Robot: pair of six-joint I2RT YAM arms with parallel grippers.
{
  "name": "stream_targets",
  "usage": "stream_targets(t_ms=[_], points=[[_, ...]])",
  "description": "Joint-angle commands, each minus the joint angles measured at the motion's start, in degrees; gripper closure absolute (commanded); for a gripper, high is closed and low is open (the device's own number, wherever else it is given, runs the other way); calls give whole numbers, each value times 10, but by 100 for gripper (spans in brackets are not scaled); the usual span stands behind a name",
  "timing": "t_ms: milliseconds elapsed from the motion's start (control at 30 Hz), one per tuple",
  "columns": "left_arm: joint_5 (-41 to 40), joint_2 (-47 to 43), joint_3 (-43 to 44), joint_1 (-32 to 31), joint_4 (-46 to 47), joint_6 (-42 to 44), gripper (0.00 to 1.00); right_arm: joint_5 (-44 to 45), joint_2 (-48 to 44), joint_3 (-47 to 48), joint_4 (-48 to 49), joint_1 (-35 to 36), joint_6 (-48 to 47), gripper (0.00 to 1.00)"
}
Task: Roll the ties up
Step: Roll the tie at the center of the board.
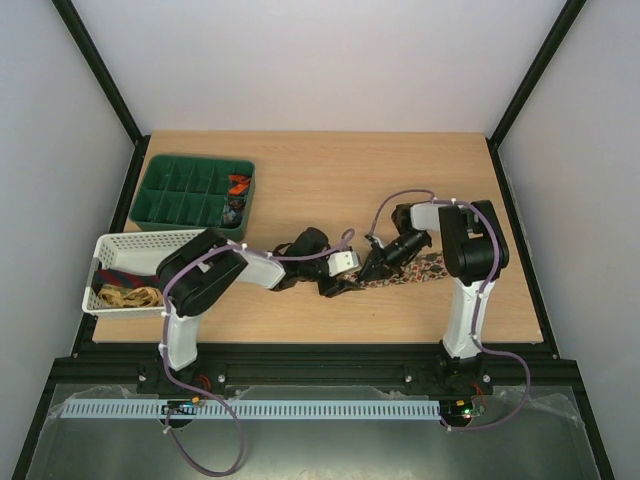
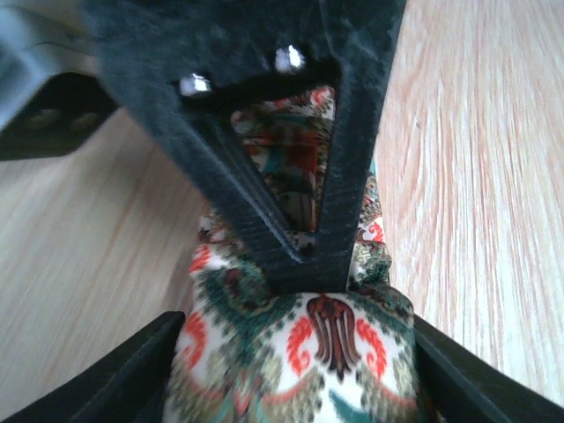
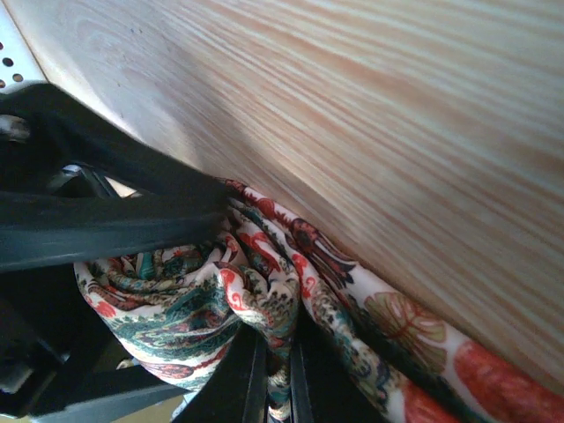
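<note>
A floral-patterned tie (image 1: pixel 425 268) lies flat to the right of the table's centre, its left end bunched into a coil (image 2: pixel 300 344). My left gripper (image 2: pixel 300 374) has its fingers (image 2: pixel 132 370) against both sides of that coil. My right gripper (image 3: pixel 278 379) is pinched shut on a fold of the same tie (image 3: pixel 264 291), and its V of fingers (image 2: pixel 308 247) meets the coil from the far side. In the top view both grippers, left (image 1: pixel 335 278) and right (image 1: pixel 383 264), meet over the tie's left end.
A green compartment tray (image 1: pixel 195 160) stands at the back left with an orange-red coil (image 1: pixel 238 183) inside. A white basket (image 1: pixel 130 240) at the left edge holds a gold-patterned tie (image 1: pixel 130 295). Purple cables loop over both arms.
</note>
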Motion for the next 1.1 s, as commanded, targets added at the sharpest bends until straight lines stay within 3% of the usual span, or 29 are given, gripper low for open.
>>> stream_targets(t_ms=[0,100,167,333,467,700,767,933,1067], points=[[2,29,17,-4,-1,30,45,78,39,-18,35,21,17,96],[-9,18,6,-4,-30,53,58,88,34,-10,22,18,10,90],[-16,10,-5,-1,-53,59,61,83,26,-1,8,9,-1,78],[-28,-2,-28,1,-87,47,61,24,-37,16,-25,2,-37,55],[-31,-2,-27,1,-101,33,60,-11,-70,22,-30,27,-32,50],[-31,-5,-22,0,-108,19,60,-7,-57,17,-25,63,-21,55],[-31,-5,-21,0,-110,19,59,10,-44,22,-21,63,-19,64],[-23,-10,-23,2,-107,26,54,65,-13,31,-20,47,-20,97],[-12,-20,-12,4,-86,17,37,85,11,31,-32,20,-34,99]])
